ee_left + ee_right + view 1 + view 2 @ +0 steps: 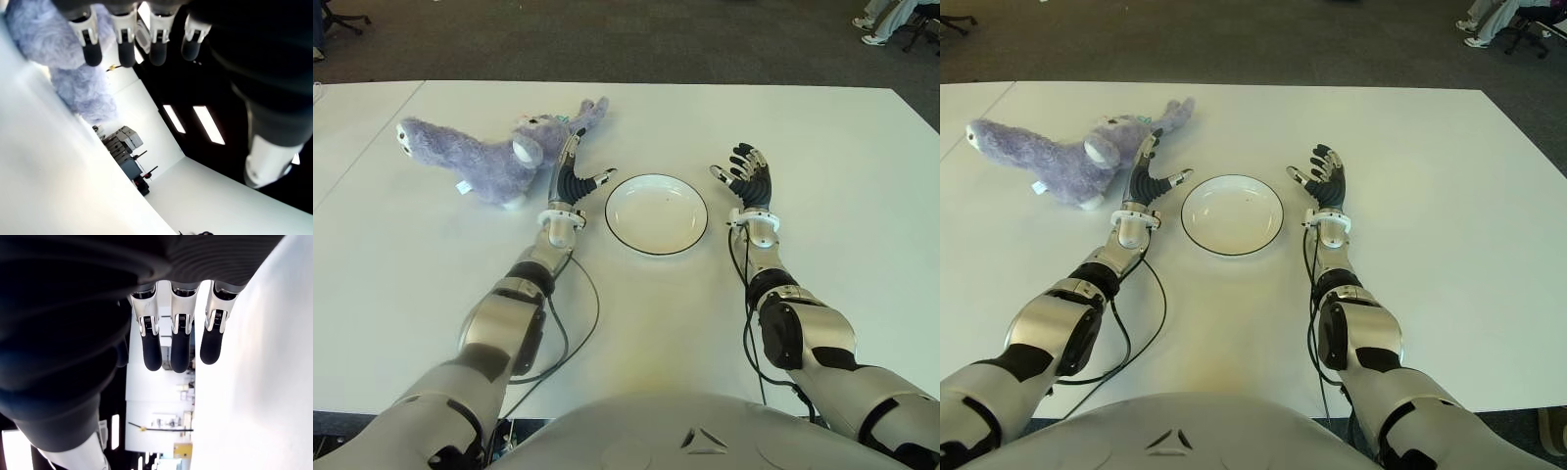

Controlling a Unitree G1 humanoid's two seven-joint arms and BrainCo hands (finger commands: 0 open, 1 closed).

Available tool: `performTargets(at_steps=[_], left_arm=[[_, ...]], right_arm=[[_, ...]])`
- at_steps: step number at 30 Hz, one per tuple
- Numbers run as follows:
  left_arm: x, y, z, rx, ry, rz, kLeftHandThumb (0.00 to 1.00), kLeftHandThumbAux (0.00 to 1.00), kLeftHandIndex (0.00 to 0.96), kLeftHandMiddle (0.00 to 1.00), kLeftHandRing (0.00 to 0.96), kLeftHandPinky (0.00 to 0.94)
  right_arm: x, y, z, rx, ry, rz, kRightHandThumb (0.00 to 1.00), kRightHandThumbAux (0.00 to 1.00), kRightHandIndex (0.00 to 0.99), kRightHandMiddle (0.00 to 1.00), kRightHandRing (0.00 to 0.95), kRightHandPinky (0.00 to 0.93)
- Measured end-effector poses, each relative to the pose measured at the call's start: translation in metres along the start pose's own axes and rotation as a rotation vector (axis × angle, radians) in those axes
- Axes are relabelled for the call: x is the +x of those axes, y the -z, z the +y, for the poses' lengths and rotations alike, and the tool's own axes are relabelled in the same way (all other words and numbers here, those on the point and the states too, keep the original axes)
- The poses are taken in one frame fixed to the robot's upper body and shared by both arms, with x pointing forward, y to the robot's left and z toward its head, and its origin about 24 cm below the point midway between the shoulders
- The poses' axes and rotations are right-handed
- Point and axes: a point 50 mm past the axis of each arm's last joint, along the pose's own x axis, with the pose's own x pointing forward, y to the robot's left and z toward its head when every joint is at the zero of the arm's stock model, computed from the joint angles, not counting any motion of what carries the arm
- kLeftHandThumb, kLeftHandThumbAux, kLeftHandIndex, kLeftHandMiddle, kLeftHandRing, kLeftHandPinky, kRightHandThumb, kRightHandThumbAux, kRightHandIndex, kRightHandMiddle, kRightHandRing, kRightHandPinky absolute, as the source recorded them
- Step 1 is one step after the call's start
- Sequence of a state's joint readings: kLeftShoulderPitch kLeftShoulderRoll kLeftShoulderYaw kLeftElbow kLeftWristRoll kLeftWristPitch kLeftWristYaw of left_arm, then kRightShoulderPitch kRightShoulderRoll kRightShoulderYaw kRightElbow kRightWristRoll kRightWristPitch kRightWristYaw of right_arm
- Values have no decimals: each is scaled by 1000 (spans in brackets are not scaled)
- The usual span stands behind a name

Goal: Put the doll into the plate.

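Flanking the empty white plate [656, 213] on the white worktop [822, 196]: right hand [746, 176] to its right, fingers spread, empty. Left hand [570, 178] to its left, fingers extended, grasping nothing, close beside the purple plush doll [494, 155] lying farther back-left.

Fuzzy plush doll [489, 157], glossy plate [656, 214]

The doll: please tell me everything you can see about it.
The doll is a lilac plush animal with shaggy fur, a white muzzle tip, a pale ear patch and a small white tag. It lies on its side on the white table, left of the plate and not in it. The open left hand shows right beside it, fingers extended along its flank, not closed on it.
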State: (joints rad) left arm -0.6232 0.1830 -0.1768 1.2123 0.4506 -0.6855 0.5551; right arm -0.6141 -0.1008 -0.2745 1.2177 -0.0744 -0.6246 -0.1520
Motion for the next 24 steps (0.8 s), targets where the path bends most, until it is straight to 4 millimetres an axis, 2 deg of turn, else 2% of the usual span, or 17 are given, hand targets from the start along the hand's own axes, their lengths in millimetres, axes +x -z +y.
performTargets(at_steps=[6, 12, 24], left_arm=[[3, 1, 8, 109, -1, -41, 8, 623, 18, 96, 95, 89], [15, 0, 27, 167, -28, -68, 53, 636, 0, 92, 87, 69], [45, -24, 52, 147, -127, -132, 66, 599, 0, 76, 68, 39]], right_arm=[[0, 0, 0, 1, 1, -1, 132, 890, 187, 209, 207, 227], [0, 0, 0, 1, 2, -1, 126, 877, 186, 207, 204, 217], [1, -1, -3, 5, 13, -1, 115, 886, 181, 193, 182, 197]])
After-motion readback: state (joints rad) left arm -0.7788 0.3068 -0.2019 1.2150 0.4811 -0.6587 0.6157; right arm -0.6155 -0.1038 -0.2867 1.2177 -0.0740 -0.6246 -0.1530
